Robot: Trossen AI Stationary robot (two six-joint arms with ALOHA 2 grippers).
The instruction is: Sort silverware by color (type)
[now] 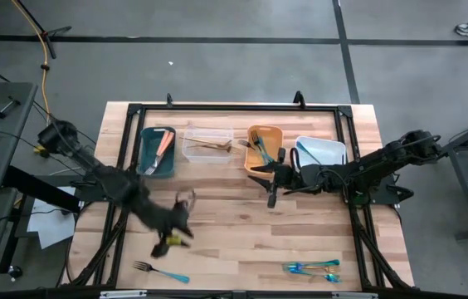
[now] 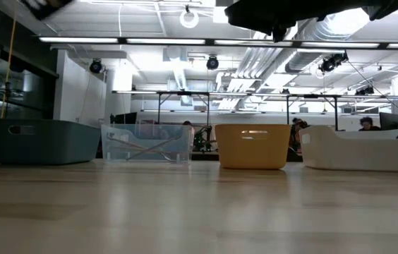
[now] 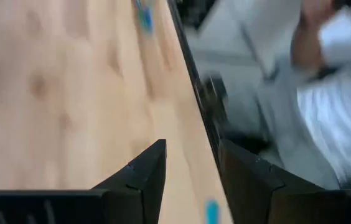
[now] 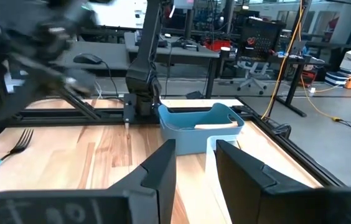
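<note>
Teal bin (image 1: 144,141), high view, upper left: holds salmon-handled pieces (image 1: 163,148).
Clear bin (image 1: 207,152), next along: holds thin gold-brown pieces (image 1: 209,145).
Orange bin (image 1: 272,133), upper middle: holds teal-handled forks (image 1: 259,149).
White bin (image 1: 327,148), upper right: holds a teal piece.
Loose fork (image 1: 159,271), lower left of the table (image 1: 234,224): teal handle, unsorted.
Loose cluster (image 1: 313,267), lower right: teal and gold pieces lying together, unsorted.
Left gripper (image 1: 176,226), lower left of centre: above the table near the loose fork; a yellowish bit shows just under it, and what that is cannot be told.
Right gripper (image 1: 270,189), centre: just below the orange bin.
Low view: the four bins stand in a row across the middle of the frame, with no silverware on the near table top; dark arm parts hang at the top edge.
Left wrist view: fingers (image 3: 147,177) apart over bare wood by the table edge; a blue smear shows low in the gap, too blurred to name.
Right wrist view: fingers (image 4: 160,168) apart with nothing between them; a blue bin (image 4: 188,140) lies ahead and a fork (image 4: 15,149) at mid left.
Progress, as judged: most pieces binned by colour; the fork and the cluster remain, so the job is well past halfway.
</note>
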